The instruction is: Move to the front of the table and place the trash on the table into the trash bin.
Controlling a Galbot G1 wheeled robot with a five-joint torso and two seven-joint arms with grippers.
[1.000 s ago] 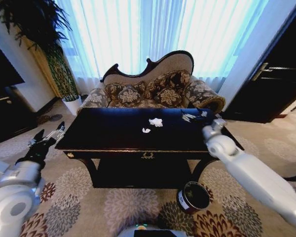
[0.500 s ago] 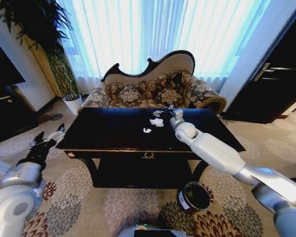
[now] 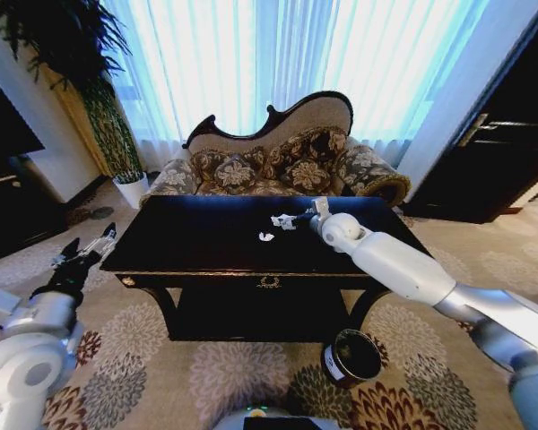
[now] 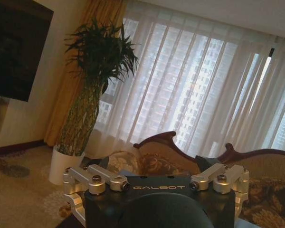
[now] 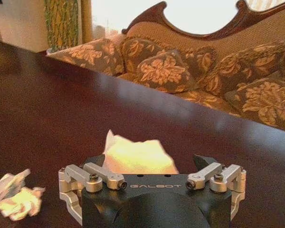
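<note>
The right claw (image 3: 293,219) reaches over the far middle of the dark glossy counter (image 3: 197,242), spread around a crumpled white paper wad (image 5: 138,156); a second, smaller wrinkled wad (image 3: 265,236) lies just beside it; the brown trash bin (image 3: 351,356) stands on the carpet by the counter's right leg; the left claw (image 3: 82,250), spread, hangs off the counter's left end.

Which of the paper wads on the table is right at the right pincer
The larger white wad, farther back on the table, sits between the right pincer's open fingers. The smaller wad lies apart, nearer the front edge.
</note>
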